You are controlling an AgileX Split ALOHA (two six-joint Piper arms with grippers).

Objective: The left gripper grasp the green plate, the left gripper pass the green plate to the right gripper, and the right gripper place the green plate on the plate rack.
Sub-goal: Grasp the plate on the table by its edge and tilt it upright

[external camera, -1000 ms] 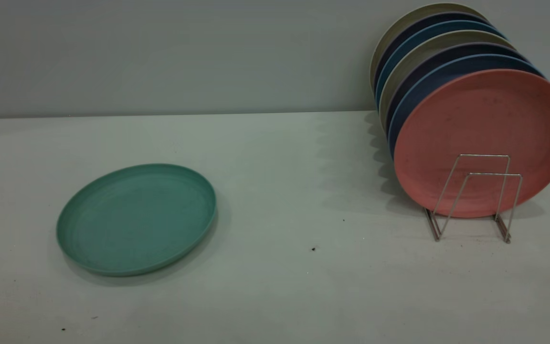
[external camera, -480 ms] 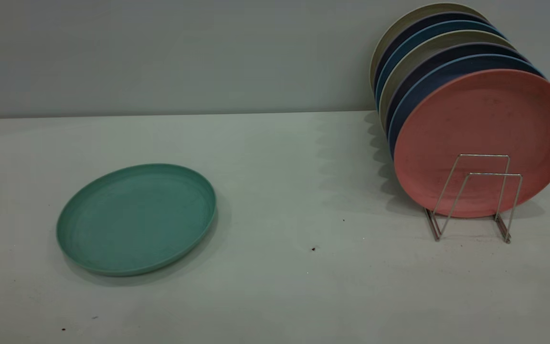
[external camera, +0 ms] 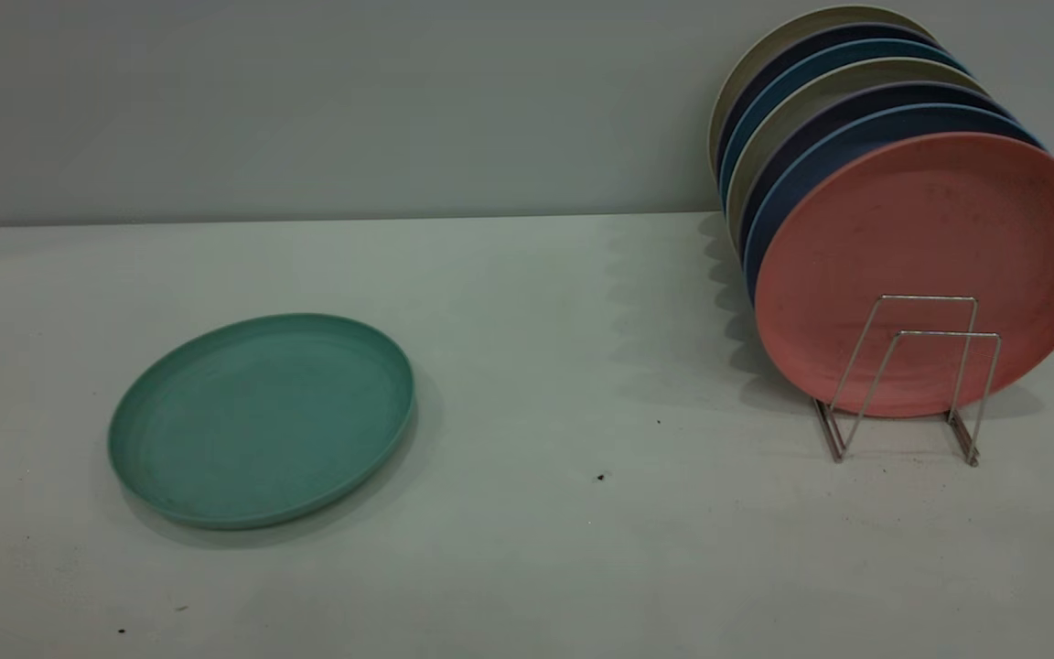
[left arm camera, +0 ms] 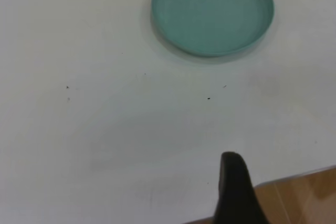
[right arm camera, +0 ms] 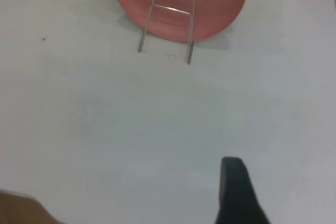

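A teal-green plate (external camera: pixel 261 420) lay flat, face up, on the white tabletop (external camera: pixel 564 549), at the left side and well apart from the plate rack (external camera: pixel 911 380) at the right. Being round, it had no long axis; its open face pointed straight up, with the low rim exposed all round, probably so that fingers could pinch the edge. The rack held upright plates, a salmon-pink plate (external camera: pixel 928 265) foremost, with two empty wire loops in front of it. The left gripper (left arm camera: pixel 236 192) hung back near the tabletop's edge, far from the plate. The right gripper (right arm camera: pixel 237 195) likewise stood off from the rack. Only one finger of each showed, so their spread could not be told.
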